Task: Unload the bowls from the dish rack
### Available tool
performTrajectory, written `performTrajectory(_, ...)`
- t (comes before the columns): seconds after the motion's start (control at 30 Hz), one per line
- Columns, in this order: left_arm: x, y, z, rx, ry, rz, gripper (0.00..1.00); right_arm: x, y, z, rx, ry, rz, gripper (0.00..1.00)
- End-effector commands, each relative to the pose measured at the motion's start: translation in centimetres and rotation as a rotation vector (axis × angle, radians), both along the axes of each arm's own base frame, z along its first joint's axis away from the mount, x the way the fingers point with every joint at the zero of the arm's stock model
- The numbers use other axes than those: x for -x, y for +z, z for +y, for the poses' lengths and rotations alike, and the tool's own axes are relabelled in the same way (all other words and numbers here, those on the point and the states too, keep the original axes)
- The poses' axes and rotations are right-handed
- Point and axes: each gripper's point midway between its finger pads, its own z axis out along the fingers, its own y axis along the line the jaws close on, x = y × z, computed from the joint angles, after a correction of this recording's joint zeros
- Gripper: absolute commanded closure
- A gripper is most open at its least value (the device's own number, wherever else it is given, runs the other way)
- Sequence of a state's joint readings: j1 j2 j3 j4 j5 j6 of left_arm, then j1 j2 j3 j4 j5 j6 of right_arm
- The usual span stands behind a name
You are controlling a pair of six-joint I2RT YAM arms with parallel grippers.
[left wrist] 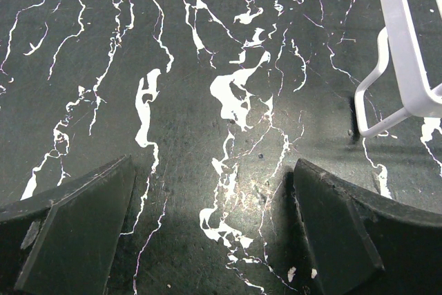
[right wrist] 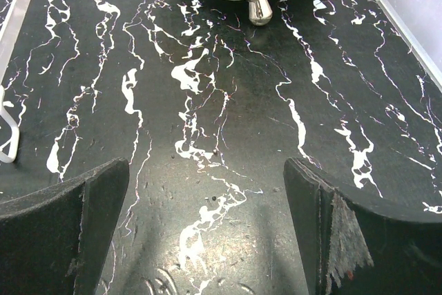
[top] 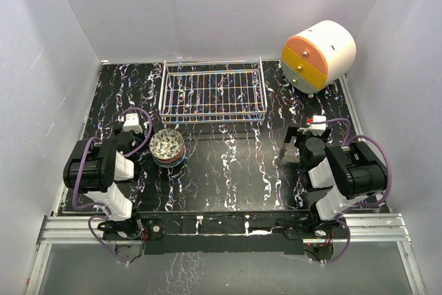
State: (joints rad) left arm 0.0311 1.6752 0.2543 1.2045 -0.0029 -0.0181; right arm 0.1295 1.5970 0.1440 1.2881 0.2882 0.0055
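The wire dish rack (top: 213, 92) stands at the back middle of the table with nothing in it; its white corner (left wrist: 407, 60) shows at the right of the left wrist view and a bit of its wire (right wrist: 14, 32) at the left of the right wrist view. The bowls (top: 167, 146) sit as one stack on the table in front of the rack's left end. My left gripper (top: 131, 126) is just left of the stack, open over bare table (left wrist: 214, 191). My right gripper (top: 300, 139) is open at the right, nothing between its fingers (right wrist: 207, 198).
A white, orange and yellow cylindrical drawer unit (top: 318, 54) stands at the back right; its pale green underside and metal feet (right wrist: 259, 8) show at the top of the right wrist view. White walls enclose the black marbled table (top: 228, 170).
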Motion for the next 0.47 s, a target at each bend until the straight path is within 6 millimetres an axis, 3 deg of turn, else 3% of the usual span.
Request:
performTrajectory(0.0, -1.01, 1.45, -0.26, -0.001, -0.022, -0.058, 0.03, -1.13, 2.45, 0.11, -0.011, 0.002, -0.091, 0.02)
performTrajectory(0.43, -0.99, 1.43, -0.27, -0.001, -0.023, -0.057, 0.03, -1.30, 2.28, 0.10, -0.014, 0.005, -0.082, 0.02)
